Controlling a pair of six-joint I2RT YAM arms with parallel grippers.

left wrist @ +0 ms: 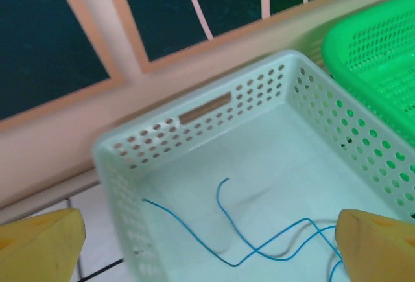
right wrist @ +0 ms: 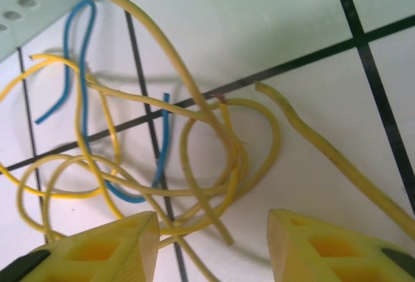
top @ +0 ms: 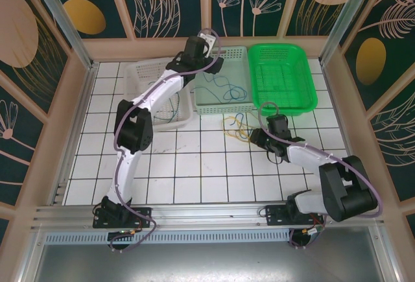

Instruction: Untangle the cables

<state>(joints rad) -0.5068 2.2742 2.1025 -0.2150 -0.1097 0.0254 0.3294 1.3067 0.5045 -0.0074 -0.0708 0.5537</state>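
Your right gripper (right wrist: 211,253) hangs low over the white tiled table (top: 194,165), its yellow fingers (right wrist: 97,249) about half open with nothing between them. In the right wrist view the yellow cables (right wrist: 224,146) lie just ahead of the tips, looped over one another in a loose knot, with a blue strand (right wrist: 81,68) threaded through the loops. From above, that tangle sits on the tiles right at the near edge of the pale mint basket (top: 224,109). Your left gripper (left wrist: 207,256) hovers over the far left corner of that basket, jaws wide apart and holding nothing, and a blue cable (left wrist: 259,246) curls loose on the basket floor below it. In the top view a bright green basket (top: 282,74) stands just beside the mint one on its right, and a white basket (top: 137,73) on its left holds thin dark green wires (top: 170,109).
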